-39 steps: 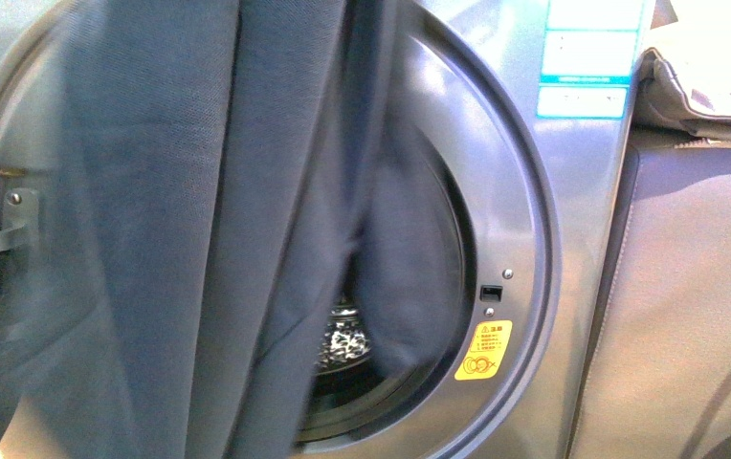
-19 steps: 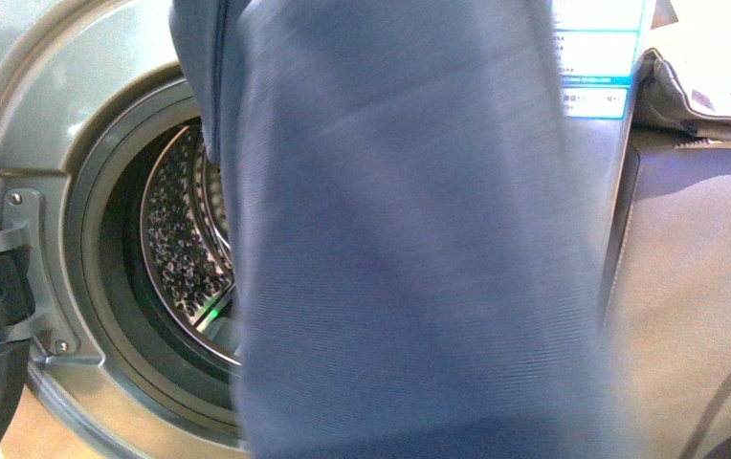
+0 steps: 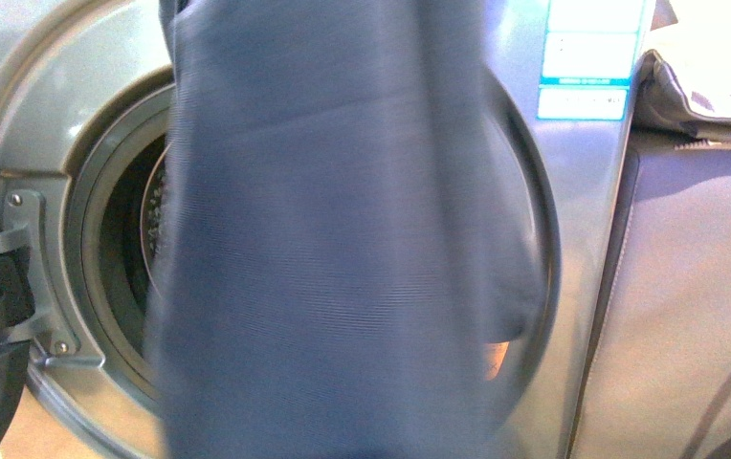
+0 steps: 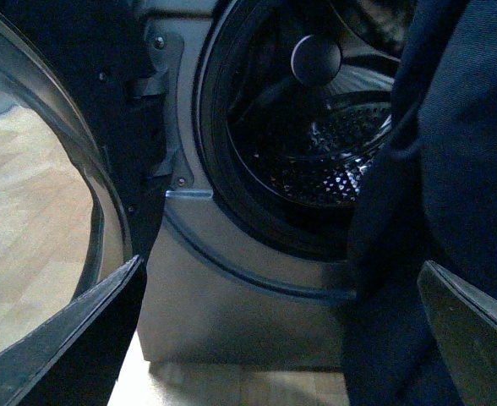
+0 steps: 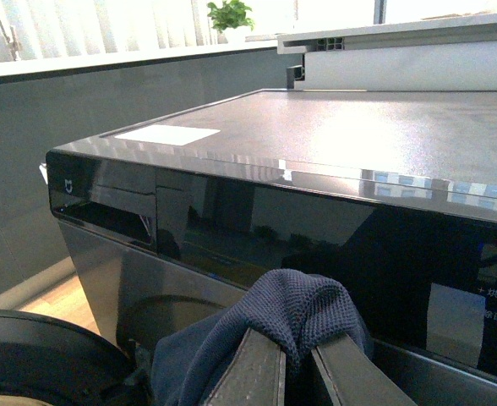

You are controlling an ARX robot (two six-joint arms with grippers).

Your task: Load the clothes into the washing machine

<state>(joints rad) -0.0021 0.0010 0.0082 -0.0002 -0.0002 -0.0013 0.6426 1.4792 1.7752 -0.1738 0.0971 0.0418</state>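
Front view: the navy garment [image 3: 343,239] hangs blurred before the washer [image 3: 582,239], covering most of its round opening. Left wrist: the left gripper [image 4: 280,266] has its fingers wide apart, holding nothing, facing the open drum [image 4: 333,161] with the garment hanging alongside. Right wrist: the right gripper [image 5: 292,342] is clamped on a bunch of the garment, level with the washer's top panel.

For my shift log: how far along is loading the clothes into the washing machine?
Done: the door of the washing machine is open, the drum exposed. In hand: the right gripper pinches the clothes, hanging before the opening. The left gripper is open, empty. Left: push them into the drum and release.
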